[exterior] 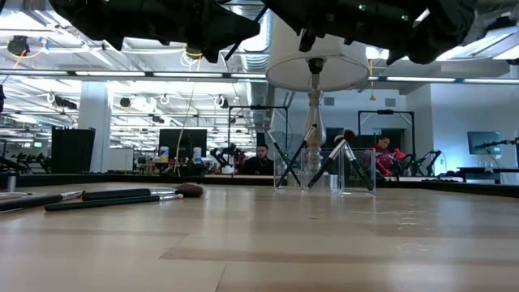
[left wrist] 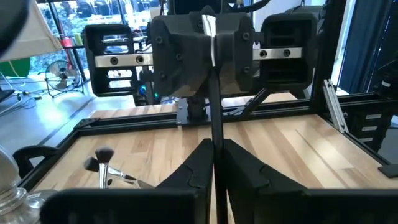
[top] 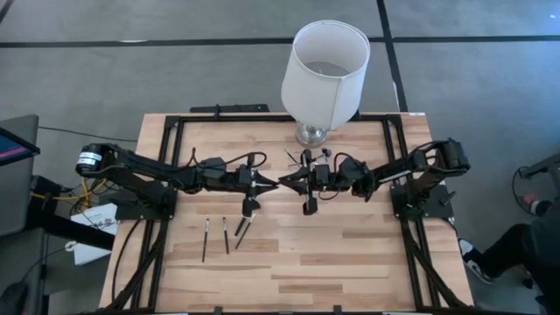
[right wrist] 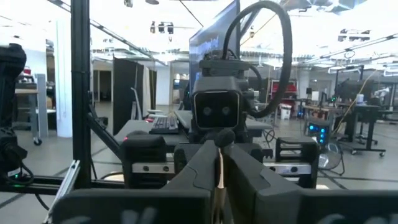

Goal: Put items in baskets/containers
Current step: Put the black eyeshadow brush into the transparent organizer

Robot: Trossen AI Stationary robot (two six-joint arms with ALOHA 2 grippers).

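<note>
Two tools (top: 278,183) meeting tip-to-tip, brush (left wrist: 216,134) pinched between

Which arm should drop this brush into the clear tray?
Right, probably: left gripper and right gripper both pinch the brush, but the clear tray by the lamp lies on the right's side.

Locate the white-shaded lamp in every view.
High view: lamp at top centre, by the table's far edge.
Low view: centre, shade above a glass stem.
Left wrist view: only its glass base, at the frame's edge.
Right wrist view: not in it.
Shared landmark: wooden table, in the first three.
</note>
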